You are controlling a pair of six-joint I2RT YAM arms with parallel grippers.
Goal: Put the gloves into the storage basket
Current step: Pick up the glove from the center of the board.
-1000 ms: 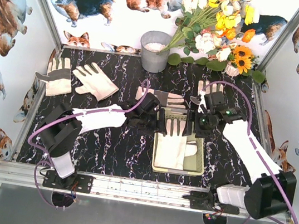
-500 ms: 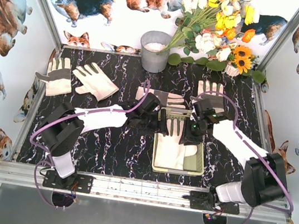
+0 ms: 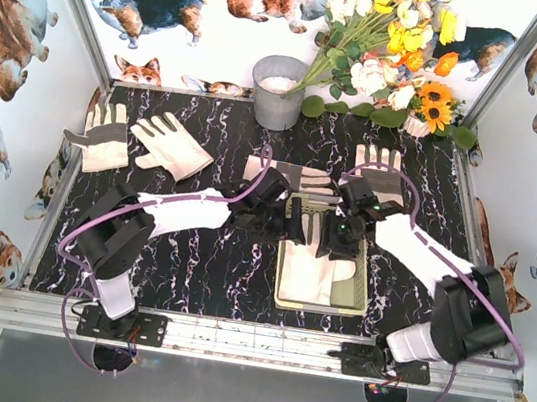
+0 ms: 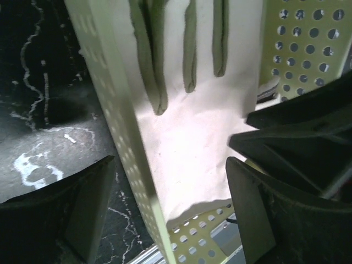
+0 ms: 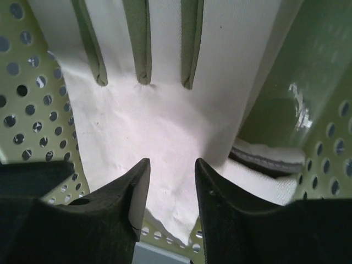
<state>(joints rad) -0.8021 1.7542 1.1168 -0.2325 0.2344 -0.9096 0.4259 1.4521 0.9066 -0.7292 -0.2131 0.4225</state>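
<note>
Glove (image 3: 315,267) lies flat in the storage basket (image 3: 318,309), fingers pointing away from me, directly beneath my right gripper (image 5: 171,165), jaws narrowly parted and empty; my left gripper (image 4: 165,190), spread wide and empty, straddles the basket's left wall.

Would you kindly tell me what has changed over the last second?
The right gripper moved down towards the glove inside the storage basket, uncovering more of the back-right glove. Nothing visibly grasped or released. The left gripper, the basket and all gloves stayed put.
</note>
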